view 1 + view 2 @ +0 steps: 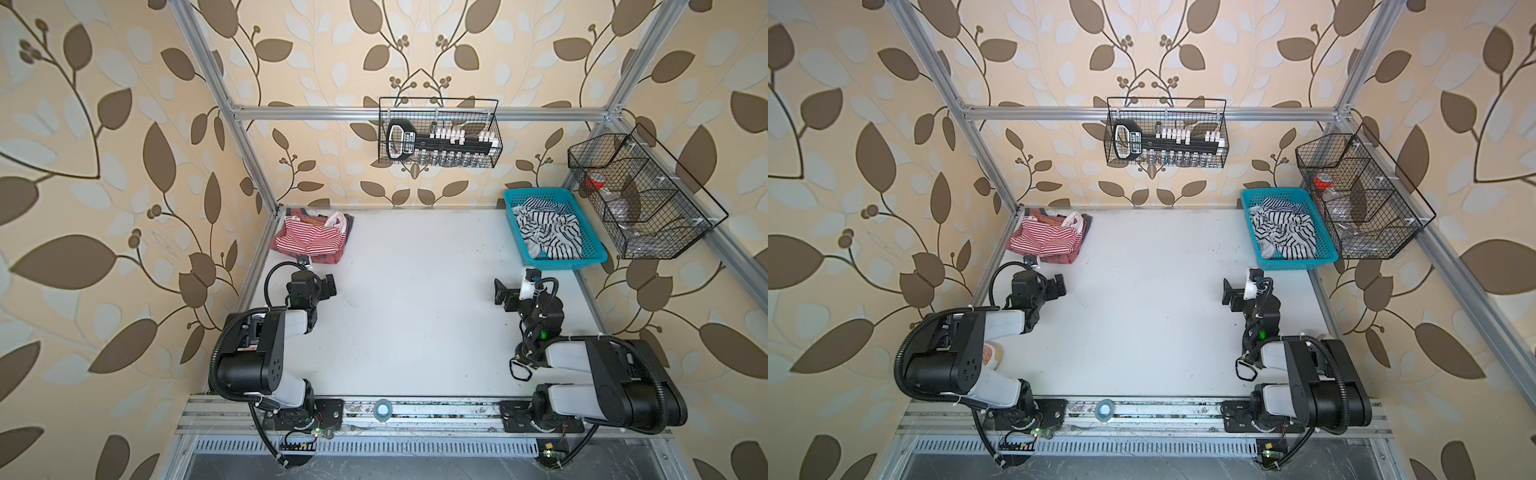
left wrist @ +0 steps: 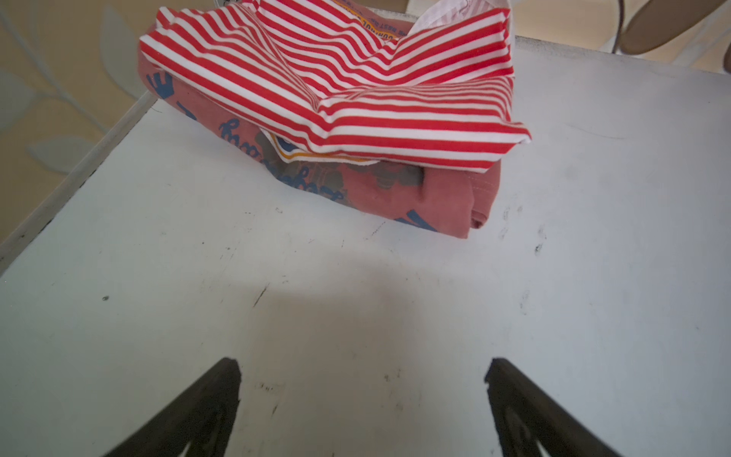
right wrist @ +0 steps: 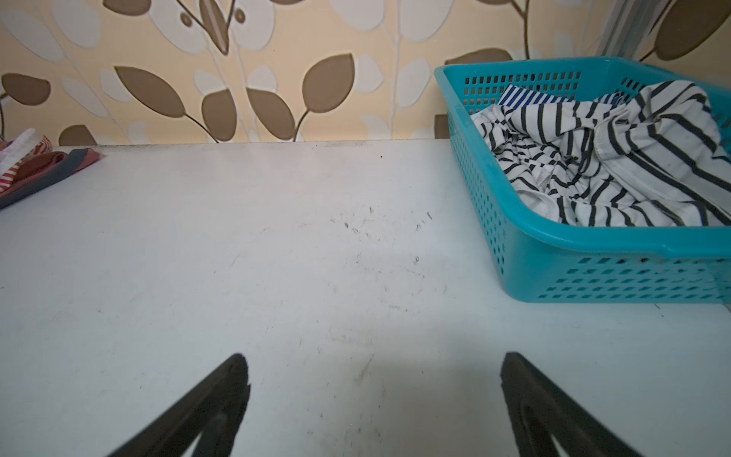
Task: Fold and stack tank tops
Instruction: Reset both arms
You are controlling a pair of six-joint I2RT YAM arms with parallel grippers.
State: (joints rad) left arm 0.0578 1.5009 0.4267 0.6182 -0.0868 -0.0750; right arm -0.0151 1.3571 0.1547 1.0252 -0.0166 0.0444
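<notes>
Two tank tops lie stacked at the table's far left corner. The red-and-white striped tank top [image 1: 311, 240] [image 1: 1044, 241] [image 2: 356, 91] rests loosely folded over the dusty red tank top [image 1: 329, 258] [image 1: 1065, 258] [image 2: 439, 198], whose blue print shows at the near edge. My left gripper [image 1: 323, 286] [image 1: 1055, 286] [image 2: 362, 368] hovers over bare table just short of the stack, open, with nothing between its fingers. Over the right side of the table, my right gripper [image 1: 503, 294] [image 1: 1231, 294] [image 3: 374, 362] is also open and holds nothing. The stack's edge [image 3: 43, 166] shows in the right wrist view.
A teal plastic basket [image 1: 565, 262] [image 1: 1296, 264] [image 3: 553, 233] at the far right holds a crumpled black-and-white striped garment [image 1: 548, 228] [image 3: 617, 158]. Two wire baskets [image 1: 438, 133] [image 1: 640, 195] hang on the frame. A tape roll [image 1: 382, 409] sits on the front rail.
</notes>
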